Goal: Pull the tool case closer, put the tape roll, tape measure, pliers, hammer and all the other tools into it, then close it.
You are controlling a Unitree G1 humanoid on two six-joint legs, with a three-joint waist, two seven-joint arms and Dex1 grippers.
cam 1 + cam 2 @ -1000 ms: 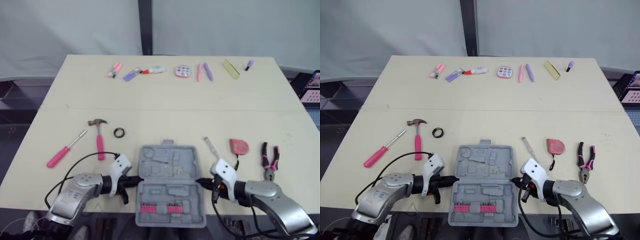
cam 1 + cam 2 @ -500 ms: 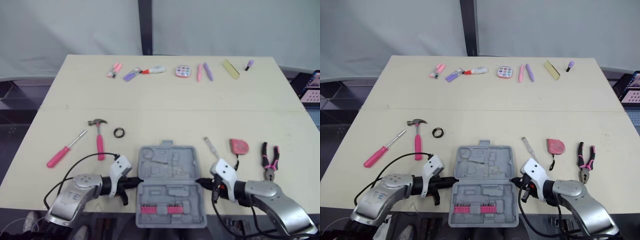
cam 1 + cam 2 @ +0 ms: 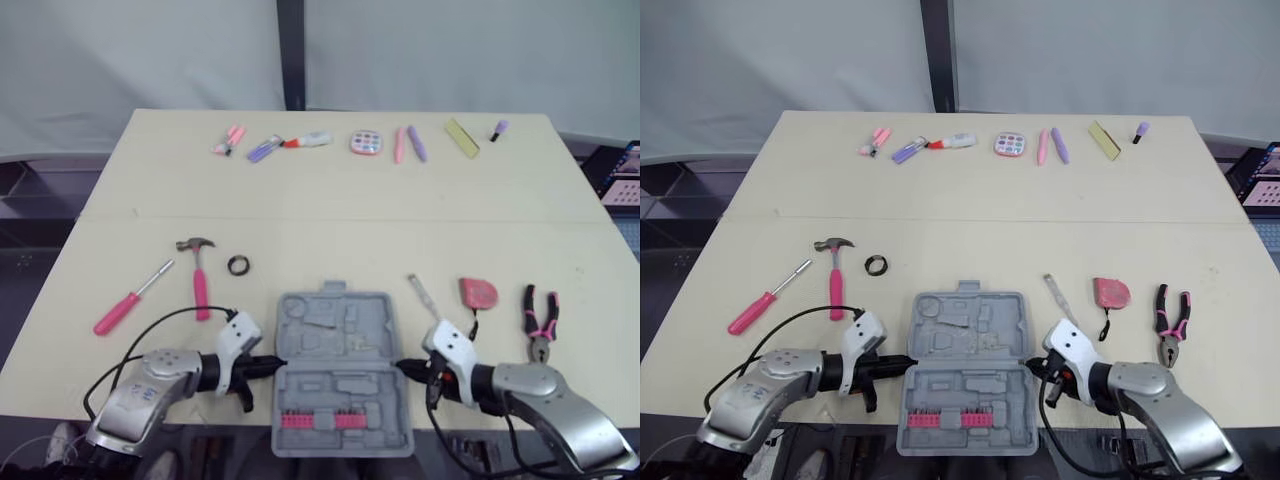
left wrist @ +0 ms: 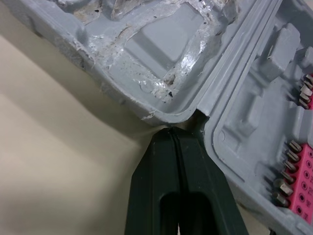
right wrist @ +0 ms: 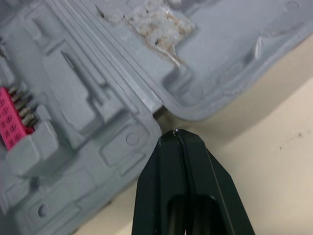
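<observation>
The grey tool case (image 3: 336,368) lies open at the table's near edge, a pink bit strip in its near half. My left gripper (image 3: 274,365) is shut, its tip at the case's left hinge notch (image 4: 198,116). My right gripper (image 3: 400,368) is shut too, its tip just off the right hinge notch (image 5: 157,111). Left of the case lie a pink-handled hammer (image 3: 198,270), a pink screwdriver (image 3: 128,301) and a black tape roll (image 3: 237,265). On the right lie a small clear-handled screwdriver (image 3: 421,291), a pink tape measure (image 3: 478,293) and pink pliers (image 3: 541,320).
Along the table's far side runs a row of small pink and purple items (image 3: 300,141), a round palette (image 3: 366,142) and a yellow strip (image 3: 462,137). Black cables (image 3: 150,335) loop from both wrists. The case overhangs the near table edge (image 3: 40,325).
The case has slid slightly nearer, with both shut grippers staying at its hinge sides. The tools on the table have not moved.
</observation>
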